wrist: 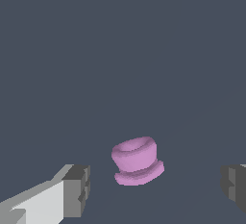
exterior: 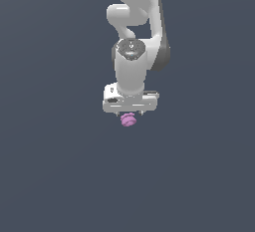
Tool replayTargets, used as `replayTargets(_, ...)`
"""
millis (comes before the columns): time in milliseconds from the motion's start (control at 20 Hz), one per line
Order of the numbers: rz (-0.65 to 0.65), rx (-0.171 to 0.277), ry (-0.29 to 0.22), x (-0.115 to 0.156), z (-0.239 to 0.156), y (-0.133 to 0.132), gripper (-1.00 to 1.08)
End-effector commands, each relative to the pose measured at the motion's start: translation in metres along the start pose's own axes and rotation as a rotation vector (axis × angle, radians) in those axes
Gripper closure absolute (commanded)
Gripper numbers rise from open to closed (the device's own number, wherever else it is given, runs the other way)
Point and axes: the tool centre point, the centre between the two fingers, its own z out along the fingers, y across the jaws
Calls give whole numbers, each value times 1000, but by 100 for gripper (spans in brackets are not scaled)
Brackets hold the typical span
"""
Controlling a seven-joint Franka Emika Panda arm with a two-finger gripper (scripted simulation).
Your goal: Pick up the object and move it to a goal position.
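A flat, dark slate-grey ground (exterior: 55, 176) fills both views and is the largest thing present, with no markings visible on it. Above it, in the exterior view, the white Franka arm (exterior: 133, 32) comes down from the top edge, its rounded links stacked one over another, a dark grey joint cap facing the camera and a darker band along the exterior view's right side of the upper link. The arm ends in a pale, boxy hand body set crosswise, and the gripper (exterior: 129, 112) points straight down from it.

The wrist view shows the two fingers (wrist: 77, 189) at opposite sides of the picture, each with a grey pad (the far one is cut off by the picture's edge). They stand wide apart, with the object between them, and touch nothing.

The object (exterior: 128, 120) is the smallest thing here: a pink-purple piece sitting on the ground directly under the gripper, much smaller than the hand above it. In the exterior view it reads as a lumpy, ridged blob just below the fingertips. From the wrist camera the object (wrist: 137, 160) looks like a short cup-shaped body with a hollowed top, standing upright on a wider flared base. It lies between the two fingers, clear of both pads.
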Motion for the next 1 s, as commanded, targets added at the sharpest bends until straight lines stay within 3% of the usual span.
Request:
replayTargets(0,0,0,0,0,0,0,-92)
replayTargets(450,35,33,6,2,-8,-7,-92)
replayTargets(950,48,33,6,2,-7,-7,-92)
